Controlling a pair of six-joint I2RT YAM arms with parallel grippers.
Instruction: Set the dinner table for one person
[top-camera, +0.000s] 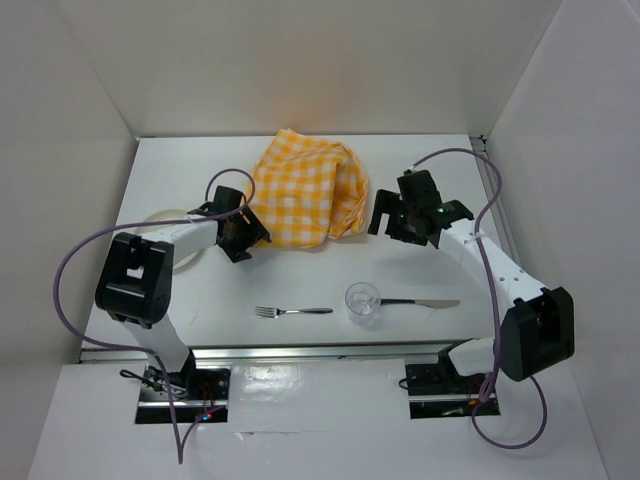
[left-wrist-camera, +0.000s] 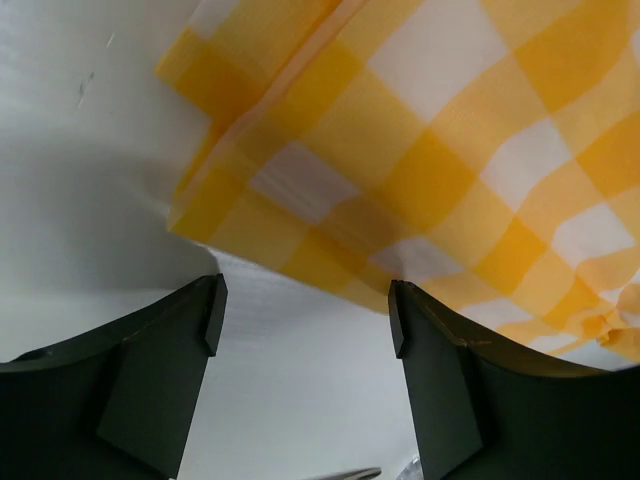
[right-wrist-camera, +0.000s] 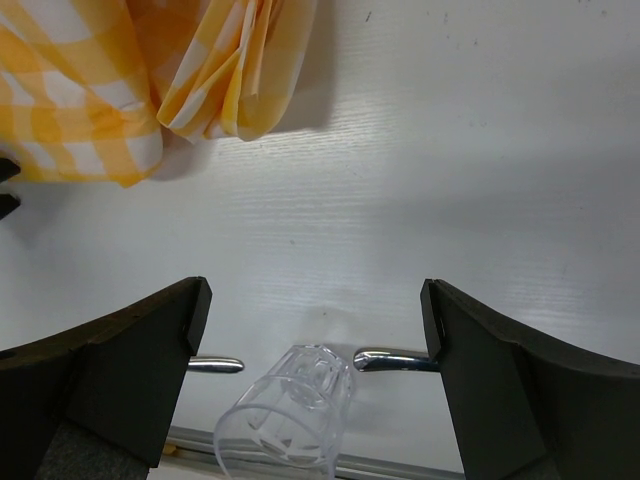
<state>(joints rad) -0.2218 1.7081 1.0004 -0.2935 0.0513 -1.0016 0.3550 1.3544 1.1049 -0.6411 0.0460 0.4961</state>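
Spread fingers of my left claw (left-wrist-camera: 305, 320) hang apart and empty just above the table (top-camera: 190, 170), at the near left edge of the yellow-and-white checked cloth (left-wrist-camera: 420, 150), which lies crumpled toward the far middle. My right claw (right-wrist-camera: 315, 312) is also wide open with nothing in it, hovering just right of the cloth. That white table lies beneath both my arms, and near its front metal rail (top-camera: 300, 352) a clear glass (right-wrist-camera: 285, 415) stands between a fork (top-camera: 293, 311) on its left and a knife (top-camera: 420, 302) on its right.
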